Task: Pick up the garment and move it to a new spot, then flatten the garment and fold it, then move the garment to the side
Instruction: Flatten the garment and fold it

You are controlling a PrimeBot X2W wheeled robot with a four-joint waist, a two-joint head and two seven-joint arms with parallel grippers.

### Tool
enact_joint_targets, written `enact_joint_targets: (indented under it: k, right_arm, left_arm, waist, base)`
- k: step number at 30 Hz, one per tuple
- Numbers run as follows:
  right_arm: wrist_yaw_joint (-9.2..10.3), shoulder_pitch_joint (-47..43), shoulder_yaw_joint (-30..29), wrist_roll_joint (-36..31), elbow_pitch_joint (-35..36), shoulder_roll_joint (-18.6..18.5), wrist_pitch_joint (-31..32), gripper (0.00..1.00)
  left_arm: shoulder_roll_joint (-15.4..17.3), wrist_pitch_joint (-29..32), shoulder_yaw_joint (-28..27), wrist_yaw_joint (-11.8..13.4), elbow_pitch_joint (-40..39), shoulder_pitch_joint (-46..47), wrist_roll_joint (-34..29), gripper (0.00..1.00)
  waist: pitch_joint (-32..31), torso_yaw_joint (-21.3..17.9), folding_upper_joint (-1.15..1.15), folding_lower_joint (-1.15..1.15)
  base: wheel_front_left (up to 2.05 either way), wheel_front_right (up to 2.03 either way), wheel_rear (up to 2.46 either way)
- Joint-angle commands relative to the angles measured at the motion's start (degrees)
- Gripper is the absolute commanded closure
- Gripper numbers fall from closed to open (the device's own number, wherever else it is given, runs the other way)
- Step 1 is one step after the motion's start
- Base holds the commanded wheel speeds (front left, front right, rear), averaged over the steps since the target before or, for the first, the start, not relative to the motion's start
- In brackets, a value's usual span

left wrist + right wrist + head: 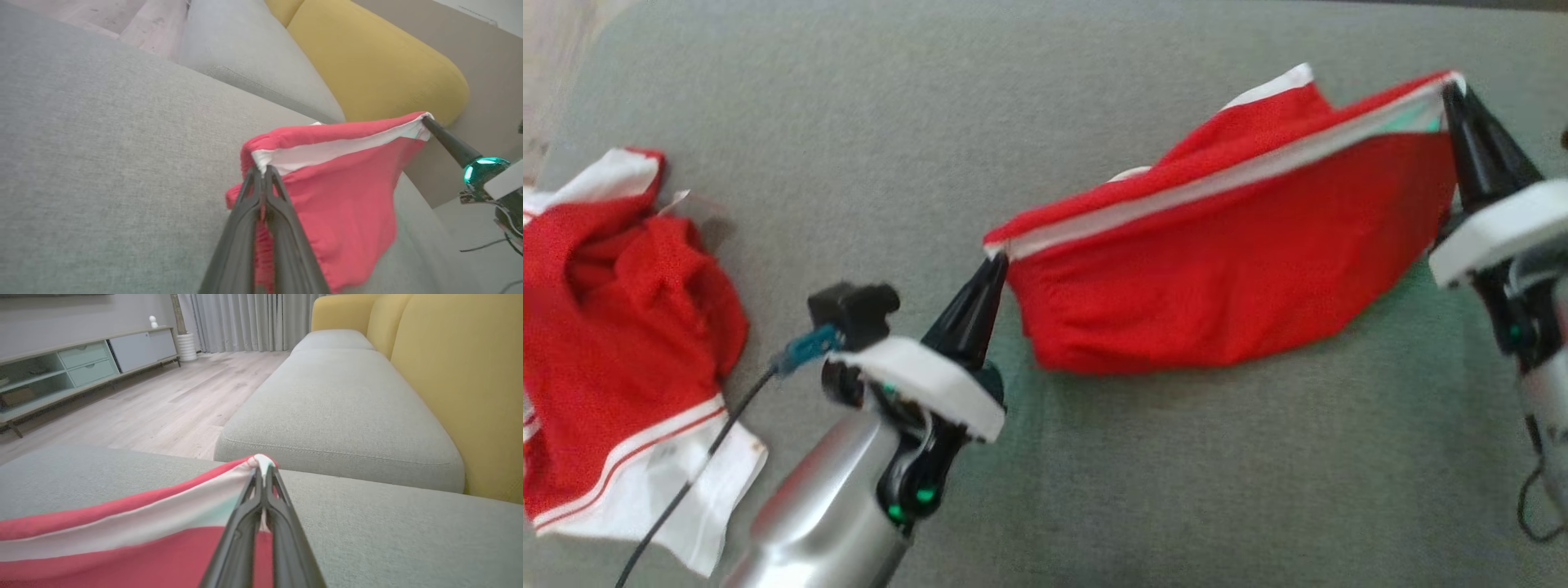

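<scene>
A red garment (1225, 278) with a white band along its top edge hangs stretched between my two grippers above the grey cushion (1045, 98). My left gripper (996, 260) is shut on its left corner and my right gripper (1450, 86) is shut on its right corner. In the left wrist view the garment (347, 204) droops from my left gripper (261, 169), and the other arm's finger pinches the far corner. From the right wrist, the garment (122, 547) runs off to the left from my right gripper (261, 469).
A second red and white garment (613, 327) lies crumpled at the cushion's left end. Yellow back cushions (457, 375) stand behind the seat. A wooden floor (163, 396) and a low cabinet (81, 363) lie beyond the sofa.
</scene>
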State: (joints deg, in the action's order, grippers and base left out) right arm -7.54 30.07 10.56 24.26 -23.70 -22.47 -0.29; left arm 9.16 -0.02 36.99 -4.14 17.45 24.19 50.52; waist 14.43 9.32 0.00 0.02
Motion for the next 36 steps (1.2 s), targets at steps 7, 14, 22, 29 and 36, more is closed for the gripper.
enact_joint_targets:
  k: [7,14,22,29,36]
  right_arm:
    - [0.05,10.59,4.37,-0.41,-9.78,-2.27,-2.32,1.00]
    - [0.05,18.28,9.41,0.52,-19.99,-2.21,-5.14,1.00]
    - [0.05,19.39,13.36,4.66,-25.11,-1.21,-10.57,0.00]
    - [0.05,12.81,16.37,10.51,-24.49,-2.28,-12.75,0.00]
    - [0.05,7.69,17.15,14.25,-24.94,-2.89,-13.21,0.00]
  left_arm:
    - [-1.90,-1.10,-0.77,-1.62,5.96,8.39,-1.08,1.00]
    - [-3.90,-2.76,1.18,-2.57,12.87,12.70,-1.45,0.85]
    - [-4.26,-7.90,2.39,-2.99,16.19,13.02,-2.27,0.00]
    - [-1.78,-14.85,1.99,6.34,13.75,8.88,-13.73,0.00]
    - [-2.26,-14.96,-5.57,17.05,-3.03,-3.65,-27.93,0.00]
  waist:
    - [5.10,4.71,0.00,-0.02]
    - [7.53,6.75,0.00,-0.02]
    - [5.91,5.94,0.00,-0.02]
    - [2.42,3.96,0.00,-0.02]
    - [0.60,5.03,0.00,-0.02]
  base:
    - [0.00,0.00,0.00]
    - [0.00,0.00,0.00]
    - [0.00,0.00,0.00]
    - [0.00,0.00,0.00]
    - [0.00,0.00,0.00]
